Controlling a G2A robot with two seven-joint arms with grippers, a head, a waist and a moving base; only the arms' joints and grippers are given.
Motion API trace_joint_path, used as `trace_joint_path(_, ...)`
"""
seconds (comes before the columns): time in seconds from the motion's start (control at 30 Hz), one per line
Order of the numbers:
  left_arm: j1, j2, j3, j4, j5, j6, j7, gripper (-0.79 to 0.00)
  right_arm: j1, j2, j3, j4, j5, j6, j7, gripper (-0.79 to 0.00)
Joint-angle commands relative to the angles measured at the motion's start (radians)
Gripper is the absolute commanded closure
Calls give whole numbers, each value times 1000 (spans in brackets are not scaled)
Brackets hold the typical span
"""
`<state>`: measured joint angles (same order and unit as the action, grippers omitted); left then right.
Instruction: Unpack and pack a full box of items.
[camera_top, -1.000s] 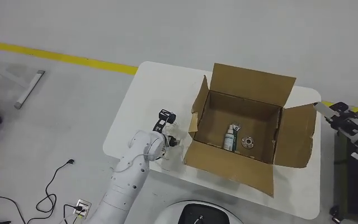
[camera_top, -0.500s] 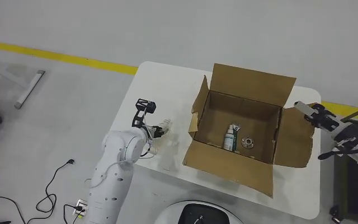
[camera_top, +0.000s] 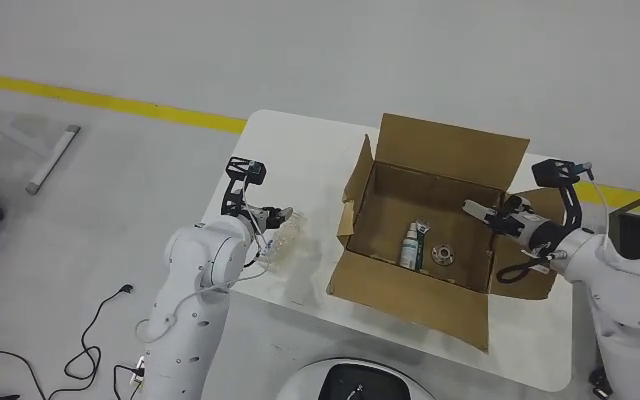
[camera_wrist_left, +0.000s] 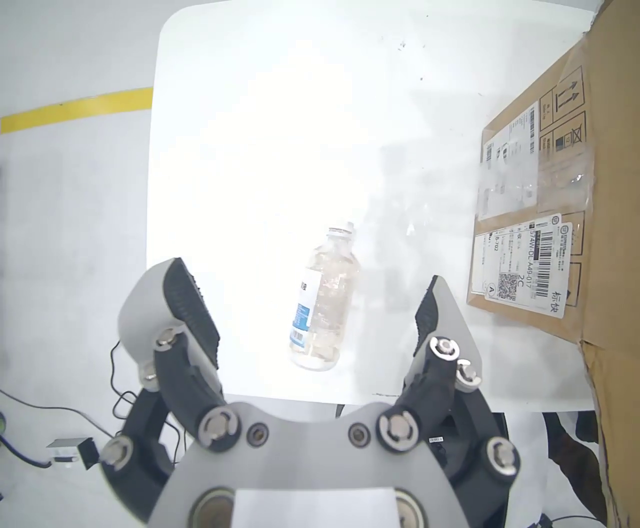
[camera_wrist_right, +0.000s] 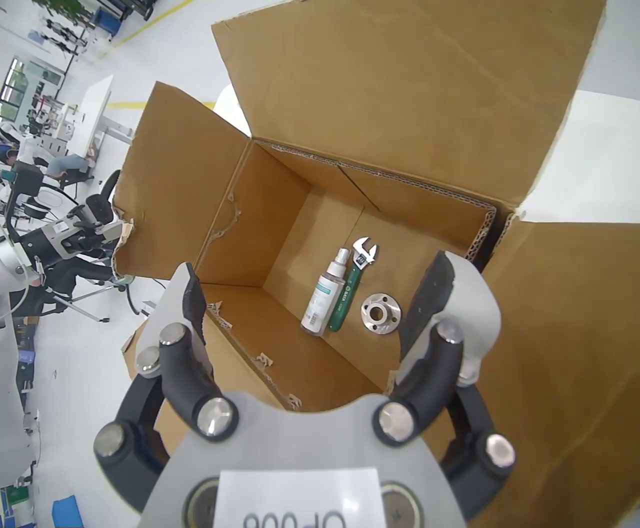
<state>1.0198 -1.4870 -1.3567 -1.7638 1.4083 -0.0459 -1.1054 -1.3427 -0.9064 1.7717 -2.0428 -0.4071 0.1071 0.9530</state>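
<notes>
Fingers (camera_wrist_left: 192, 310) of left gripper (camera_wrist_left: 305, 277) spread wide, gripping nothing, poised above clear bottle (camera_wrist_left: 325, 305) lying on its side on white table (camera_top: 300, 150), left of centre in top view, near cardboard box (camera_top: 400, 290) but apart from it. Right gripper (camera_wrist_right: 315, 270) equally wide and empty, hanging above open box, right of centre in top view. On box floor, close together: spray bottle (camera_wrist_right: 325, 295), green-handled wrench (camera_wrist_right: 352, 285) touching it, metal flange (camera_wrist_right: 381, 312) just beside. Judged mid-unpacking: one item out, three to lift out, then whole repacking to come.
</notes>
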Motion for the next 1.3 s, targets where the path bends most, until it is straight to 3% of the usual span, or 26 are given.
trace_joint_path(0.0,0,0,0,0,0,0,0,-785,0,0,0,0,0,0,0,-785)
trace_joint_path(0.27,0,0,0,0,0,0,0,-785,-24,-6,-51,-15,-30,36,-62,-785)
trace_joint_path(0.53,0,0,0,0,0,0,0,-785,110,-27,-347,-8,-274,405,-80,-785)
trace_joint_path(0.63,0,0,0,0,0,0,0,-785,207,-47,-500,53,-385,549,-93,-785)
trace_joint_path(0.8,0,0,0,0,0,0,0,-785,341,-91,-695,188,-460,684,-130,-785)
trace_joint_path(1.17,0,0,0,0,0,0,0,-785,341,-91,-695,188,-460,684,-130,-785)
trace_joint_path(1.27,0,0,0,0,0,0,0,-785,325,-95,-712,206,-455,620,-153,-785)
